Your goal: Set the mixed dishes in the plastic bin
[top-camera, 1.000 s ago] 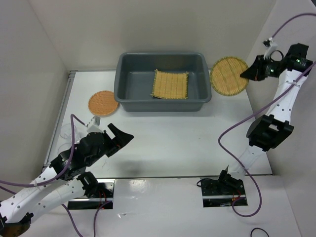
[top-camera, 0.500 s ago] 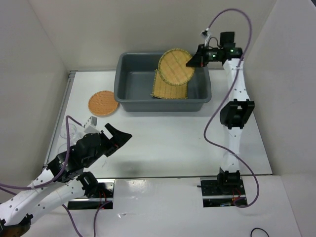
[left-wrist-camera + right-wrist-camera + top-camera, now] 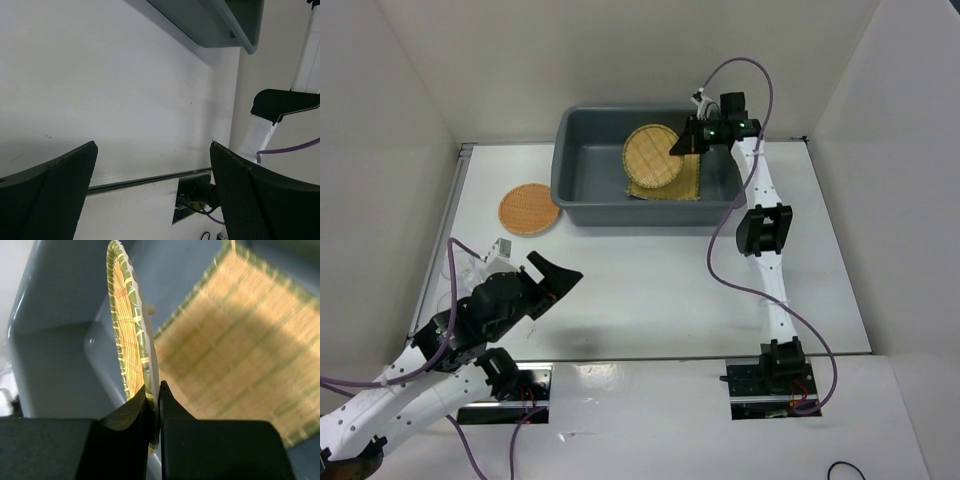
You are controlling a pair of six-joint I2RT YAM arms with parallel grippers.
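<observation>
Two trays to keep track of here. The yellow tray (image 3: 127, 335) is pinched by its rim in the right pincer (image 3: 154, 390), which is clamped tight on the right edge, so the tray stands tilted up on its side rather than flat. It's inside the bin (image 3: 582, 170), over the far left part of the mat (image 3: 682, 186), which lies flat on the bin floor toward the right side. I can't tell if the tray's low edge is touching the mat or just above it. The orange tray (image 3: 529, 209) sits flat on the counter (image 3: 650, 280) just left of the bin, close to its near left corner but apart from it. The left pincer (image 3: 152, 145) is at the near left of the counter, well away from the bin, spread wide with nothing between its fingers and only bare counter in front of it. Its wrist view catches a corner of the bin at the top. The glasses I can't really make out; the left arm covers that part of the counter.
</observation>
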